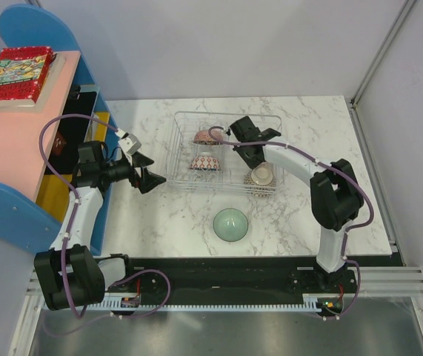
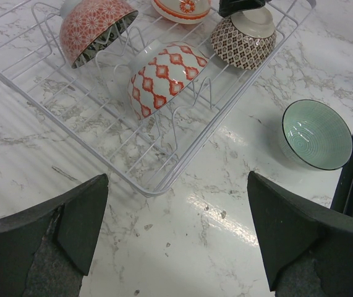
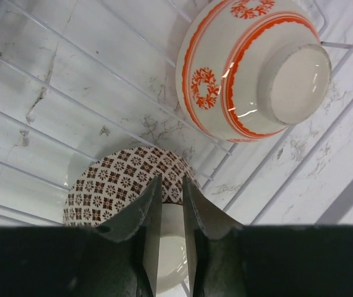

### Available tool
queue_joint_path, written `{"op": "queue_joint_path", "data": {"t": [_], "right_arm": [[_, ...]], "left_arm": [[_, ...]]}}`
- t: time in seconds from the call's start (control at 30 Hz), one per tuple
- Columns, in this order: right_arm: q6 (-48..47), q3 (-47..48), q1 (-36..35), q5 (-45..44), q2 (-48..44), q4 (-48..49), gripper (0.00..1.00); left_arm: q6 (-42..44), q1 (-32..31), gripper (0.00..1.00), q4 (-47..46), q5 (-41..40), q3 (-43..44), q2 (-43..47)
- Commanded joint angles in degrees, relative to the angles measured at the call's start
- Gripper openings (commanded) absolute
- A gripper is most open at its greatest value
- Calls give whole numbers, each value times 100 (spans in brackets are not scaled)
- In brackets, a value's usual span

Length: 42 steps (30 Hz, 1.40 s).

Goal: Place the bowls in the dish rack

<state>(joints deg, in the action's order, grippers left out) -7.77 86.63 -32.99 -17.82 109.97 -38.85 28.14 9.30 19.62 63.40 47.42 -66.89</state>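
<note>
The clear dish rack (image 1: 227, 113) sits mid-table; it also shows in the left wrist view (image 2: 159, 189). In it lie the red floral bowl (image 1: 203, 137) (image 2: 96, 28), the lattice bowl (image 1: 204, 162) (image 2: 164, 77), the brown-patterned bowl (image 1: 263, 176) (image 2: 244, 38) (image 3: 111, 179) foot up, and a white-and-orange bowl (image 2: 182, 7) (image 3: 250, 68). The mint bowl (image 1: 231, 224) (image 2: 317, 134) stands on the table in front of the rack. My right gripper (image 1: 250, 157) (image 3: 167, 185) hovers over the brown-patterned bowl, jaws almost together, nothing between them. My left gripper (image 1: 150, 179) (image 2: 177, 204) is wide open and empty at the rack's near-left corner.
A blue and pink shelf unit (image 1: 18, 141) with a book (image 1: 15, 74) on top stands along the left side, close behind my left arm. The marble table's front edge (image 1: 226, 256) runs just below the mint bowl. A white frame post (image 1: 378, 59) rises at the back right.
</note>
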Motion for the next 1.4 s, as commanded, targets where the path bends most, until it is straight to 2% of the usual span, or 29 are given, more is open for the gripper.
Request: {"op": "queue_joint_path", "data": {"t": [0.0,0.27,0.5,1.03,1.1,1.13,1.23,1.37], "right_arm": [[3,327,187,-115,-74,-132,28],[-31,952,425,-327,700,-88,28],[-102,1321,575,-749,1272,325,27],[-49,1488,575,-898,947,835,27],[-32,1506,575,-924,859,835,31],[-49,1532,566,-951,842,835,41],[-58,1637,610,-942,824,844,58],[30,1848,741,-785,885,800,68]], "left_arm": [[165,46,100,-28,208,-5,115],[183,46,100,-19,217,-31,133],[209,46,100,-2,243,-31,115],[244,45,100,-2,279,-40,98],[236,45,100,7,296,-40,98],[253,46,100,7,287,-40,80],[253,37,100,16,331,-31,54],[271,46,100,16,323,-31,62]]}}
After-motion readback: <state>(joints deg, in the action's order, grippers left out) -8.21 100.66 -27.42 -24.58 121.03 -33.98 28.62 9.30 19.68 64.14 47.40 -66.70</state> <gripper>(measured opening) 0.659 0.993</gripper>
